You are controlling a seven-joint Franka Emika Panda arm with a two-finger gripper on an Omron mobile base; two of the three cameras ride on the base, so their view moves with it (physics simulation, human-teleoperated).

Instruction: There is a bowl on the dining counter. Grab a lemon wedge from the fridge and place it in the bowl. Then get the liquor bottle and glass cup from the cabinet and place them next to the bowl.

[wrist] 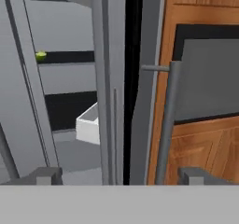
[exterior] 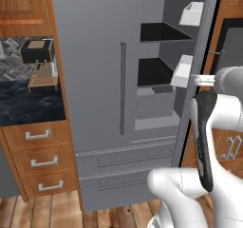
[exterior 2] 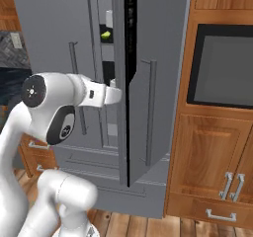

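The fridge (exterior: 95, 56) is a tall grey double-door unit, and its right door (exterior 2: 158, 58) stands partly open. A small yellow-green lemon wedge (wrist: 41, 55) lies on a dark shelf inside, also visible through the door gap (exterior 2: 105, 34). My gripper (wrist: 120, 174) is open, its two fingertips (wrist: 46, 174) wide apart with nothing between them. It hovers just in front of the open door's edge. The door's long bar handle (wrist: 165, 125) is a little to the right of it. The hand (exterior 2: 111, 94) is still outside the gap between the doors. The bowl, liquor bottle and glass cup are out of view.
White door bins (exterior: 192, 13) (wrist: 88, 125) hang inside the fridge above dark shelves (exterior: 159, 32). A dark wall oven (exterior 2: 222, 65) and wooden cabinets (exterior 2: 207, 152) stand right of the fridge. Left of it are wooden drawers (exterior: 40, 160) under a black marbled counter (exterior: 28, 103).
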